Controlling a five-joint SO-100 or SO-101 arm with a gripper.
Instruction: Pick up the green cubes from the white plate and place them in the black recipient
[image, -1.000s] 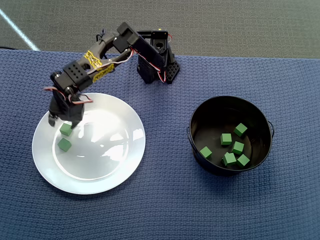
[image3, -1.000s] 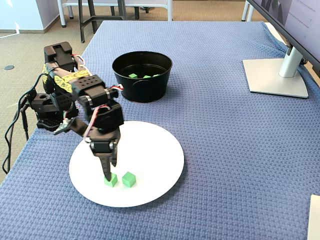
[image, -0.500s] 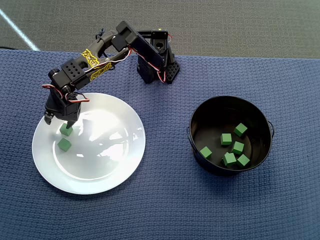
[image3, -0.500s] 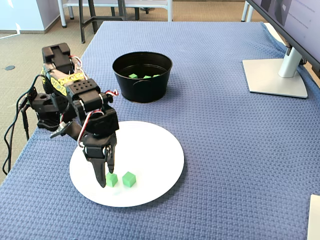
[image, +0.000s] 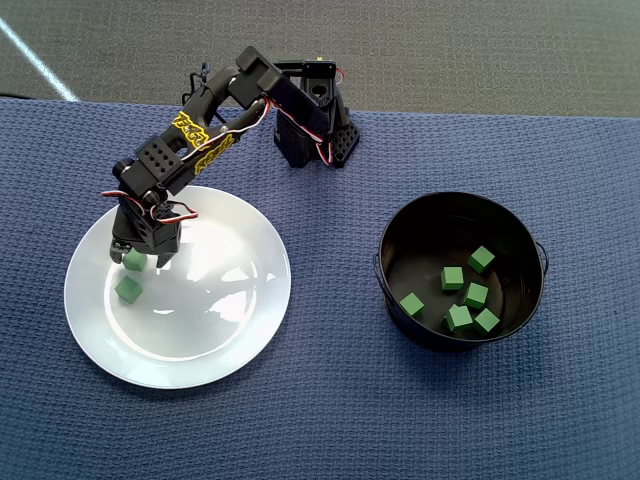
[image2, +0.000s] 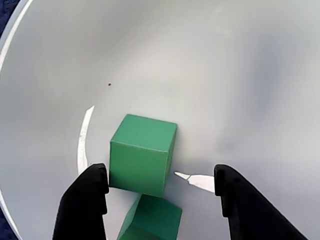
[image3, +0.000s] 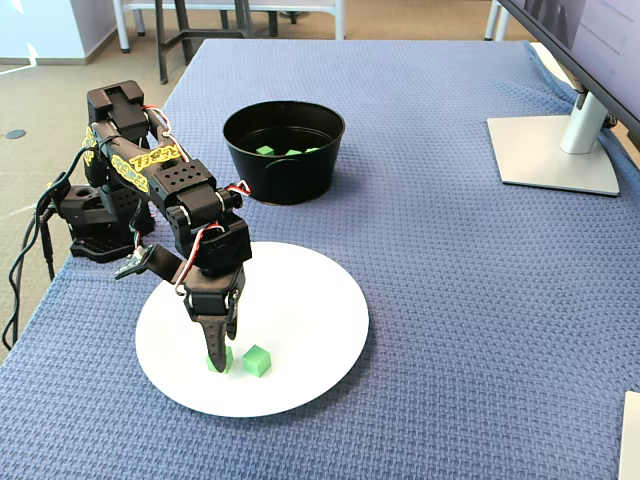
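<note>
Two green cubes lie on the left part of the white plate (image: 215, 330): one (image: 128, 289) in the open, one (image: 134, 261) partly under my gripper (image: 139, 254). In the wrist view both show between my spread black fingers (image2: 86, 202): a full cube (image2: 142, 152) at the tips and another cube (image2: 151, 220) lower down. My gripper (image2: 160, 170) is open, and the left fingertip is right beside the upper cube. In the fixed view my gripper (image3: 215, 358) points down at the left cube (image3: 224, 362), with the other cube (image3: 257, 360) to its right. The black recipient (image: 400, 245) holds several green cubes (image: 452, 278).
The arm's base (image: 312, 125) stands at the back edge of the blue woven cloth (image: 330, 400). In the fixed view a monitor foot (image3: 552, 155) sits at the far right and cables (image3: 25, 270) hang off the left edge.
My gripper has stayed over the plate's left side and come down over the upper cube. Both cubes on the plate lie where they were.
</note>
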